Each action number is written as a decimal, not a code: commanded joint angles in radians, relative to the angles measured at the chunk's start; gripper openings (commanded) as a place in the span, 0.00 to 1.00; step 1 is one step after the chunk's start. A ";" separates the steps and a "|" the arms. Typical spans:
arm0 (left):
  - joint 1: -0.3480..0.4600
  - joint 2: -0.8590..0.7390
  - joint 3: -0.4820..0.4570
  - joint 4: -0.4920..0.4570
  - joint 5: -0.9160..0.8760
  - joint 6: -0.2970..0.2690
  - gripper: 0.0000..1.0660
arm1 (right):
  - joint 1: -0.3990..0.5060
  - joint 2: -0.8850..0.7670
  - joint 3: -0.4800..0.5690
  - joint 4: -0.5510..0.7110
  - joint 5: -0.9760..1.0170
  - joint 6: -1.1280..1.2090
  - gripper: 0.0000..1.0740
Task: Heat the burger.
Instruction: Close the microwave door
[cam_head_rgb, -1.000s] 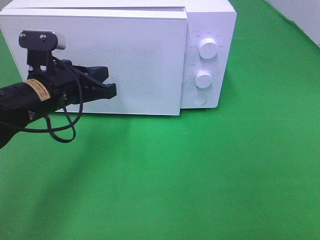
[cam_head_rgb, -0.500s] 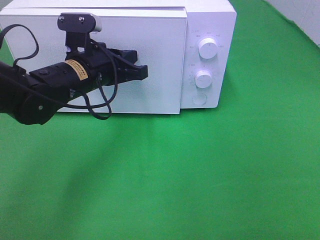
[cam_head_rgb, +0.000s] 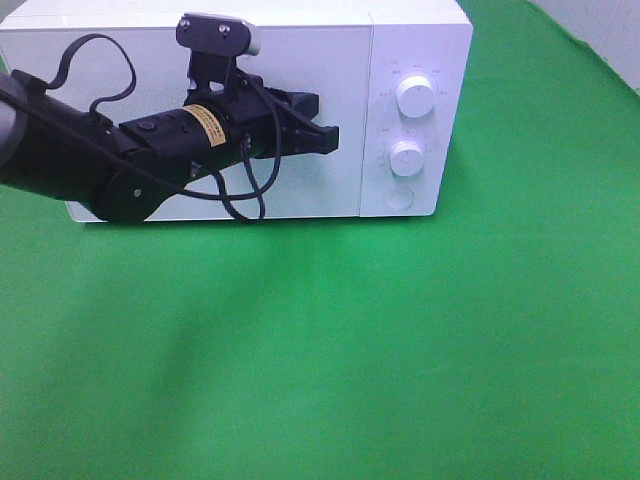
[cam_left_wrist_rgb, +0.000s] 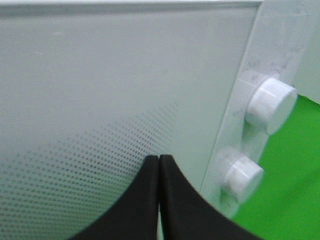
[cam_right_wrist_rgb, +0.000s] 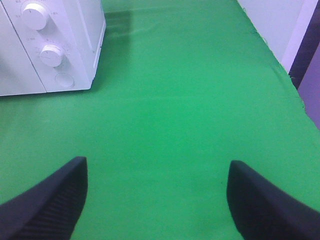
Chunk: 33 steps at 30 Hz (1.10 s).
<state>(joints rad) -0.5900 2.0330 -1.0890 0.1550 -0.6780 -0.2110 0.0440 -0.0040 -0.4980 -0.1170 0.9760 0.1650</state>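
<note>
Two grippers, one appliance, one table covering.

1. Microwave (cam_head_rgb: 420, 40): white, stands at the back of the green cloth (cam_head_rgb: 400, 340). Its door (cam_head_rgb: 320, 50) lies flush with the body and is closed. The door panel carries a fine dot pattern.
2. Control panel, to the right of the door: upper knob (cam_head_rgb: 416, 97), lower knob (cam_head_rgb: 407, 158) and, beneath both, a round button (cam_head_rgb: 398, 198). All are white.
3. Left gripper (cam_head_rgb: 325, 140): black, with the jaws pressed together and nothing between them. It is held level in front of the door, tips towards the door's right edge and just short of the control panel. Whether the tips touch the door cannot be told.
4. Wrist camera (cam_head_rgb: 218, 32): mounted above the left gripper, with a black cable (cam_head_rgb: 240, 205) looping below the arm.
5. Right gripper (cam_right_wrist_rgb: 156, 167): jaws spread wide and empty, over bare green cloth, well to the right of the microwave.
6. Burger: not seen in any view, so its location cannot be told.
</note>
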 joint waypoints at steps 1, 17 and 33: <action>0.025 0.028 -0.071 -0.094 -0.017 -0.006 0.00 | -0.006 -0.028 0.002 -0.004 -0.015 0.009 0.69; 0.018 -0.066 -0.001 -0.045 0.117 -0.013 0.00 | -0.006 -0.028 0.002 -0.004 -0.015 0.009 0.69; -0.070 -0.187 0.137 -0.042 0.355 -0.015 0.17 | -0.006 -0.028 0.002 -0.004 -0.015 0.009 0.69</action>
<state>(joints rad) -0.6400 1.8590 -0.9570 0.1150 -0.4140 -0.2190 0.0440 -0.0040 -0.4980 -0.1170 0.9760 0.1650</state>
